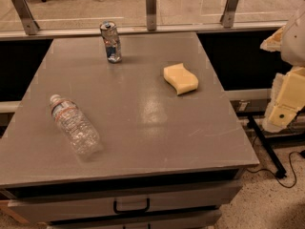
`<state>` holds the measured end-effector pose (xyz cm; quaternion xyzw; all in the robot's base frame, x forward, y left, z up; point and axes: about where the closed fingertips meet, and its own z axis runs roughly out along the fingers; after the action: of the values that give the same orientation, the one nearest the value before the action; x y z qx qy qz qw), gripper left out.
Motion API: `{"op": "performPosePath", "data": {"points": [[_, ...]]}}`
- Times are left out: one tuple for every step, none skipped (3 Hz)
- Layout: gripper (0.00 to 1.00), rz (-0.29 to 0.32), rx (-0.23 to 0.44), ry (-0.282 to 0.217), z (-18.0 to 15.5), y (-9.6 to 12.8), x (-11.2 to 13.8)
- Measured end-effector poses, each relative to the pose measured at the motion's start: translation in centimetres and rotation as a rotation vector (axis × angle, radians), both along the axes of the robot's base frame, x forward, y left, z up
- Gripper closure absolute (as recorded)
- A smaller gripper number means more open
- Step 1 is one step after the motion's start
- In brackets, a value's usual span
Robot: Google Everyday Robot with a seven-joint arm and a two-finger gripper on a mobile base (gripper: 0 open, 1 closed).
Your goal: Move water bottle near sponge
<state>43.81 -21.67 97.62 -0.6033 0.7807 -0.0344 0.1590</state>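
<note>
**Camera view: water bottle down at the left, sponge at the right, hand off the bench edge**

Far left, on the front half of the flat grey bench point(143, 132): clear crinkled plastic water bottle point(74, 124) with a white cap and a white-and-red label band near the neck. Lying on its side, cap toward the back left, base toward the front right. Near the left edge, touched by nothing.

Further back and slightly right: silver-blue metal can point(110, 42), upright, close to the rear edge, well apart from the water bottle.

Behind the bench, along the top: glass barrier point(190, 4) held by slanted metal posts point(151, 8).

Below the bench top, at the front: grey drawer point(95, 205) with a black handle point(131, 206).

Right of centre, on the back half: pale yellow foam sponge point(181, 78) with wavy S-curved sides, flat on the surface. Well apart from both can and water bottle, with a wide diagonal stretch of bench top between sponge and water bottle.

Far right, past the right edge of the bench and off its surface: cream-coloured robot arm point(293, 87), partly cut by the frame. Hand point(280, 112) at its lower end, beside the bench and far from the water bottle. Fingers apart.

Underneath, on the speckled floor point(248, 199): thin black cable point(286, 173).
</note>
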Motion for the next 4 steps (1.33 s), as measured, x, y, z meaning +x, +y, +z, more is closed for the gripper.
{"op": "performPosePath", "data": {"points": [[0.0,0.0,0.0,0.0,0.0,0.0,0.0],[0.0,-0.02,0.101,-0.013,-0.3,1.5,0.0],[0.0,-0.026,0.284,-0.017,-4.0,4.1,-1.0],[0.0,0.021,0.453,-0.06,-8.4,6.9,-2.5]]}}
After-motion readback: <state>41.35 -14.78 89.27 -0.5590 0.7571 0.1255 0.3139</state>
